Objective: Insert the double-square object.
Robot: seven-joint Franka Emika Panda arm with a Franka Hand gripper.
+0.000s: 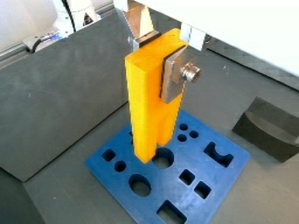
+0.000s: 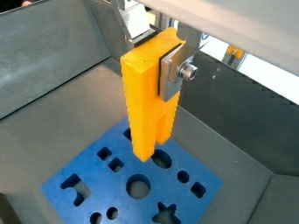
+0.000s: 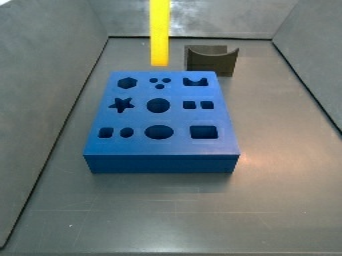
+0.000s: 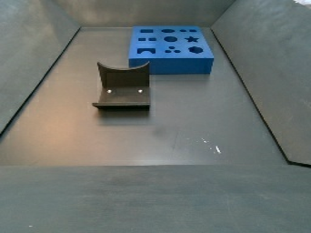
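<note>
The gripper [image 1: 163,54] was clamped on the upper end of the double-square object [image 1: 152,101], its silver finger [image 1: 177,75] pressed flat against one yellow face in both wrist views. The bar hung upright above the blue block [image 1: 176,171], its lower end over the cut-outs near the block's middle; whether it touched the block could not be told. In a side view the yellow bar [image 3: 159,30] rose out of frame behind the block's [image 3: 160,120] far edge, and the gripper itself was not visible there.

No brand, label or writing could be read on any piece.

The blue block carried holes of many shapes: a star, a hexagon, circles, squares and an oval. A dark grey block [image 3: 211,60] with a curved notch stood apart from it on the floor [image 4: 183,127]. The floor was smooth dull grey, faintly reflective, and enclosed by sloping grey walls [image 4: 31,55].
</note>
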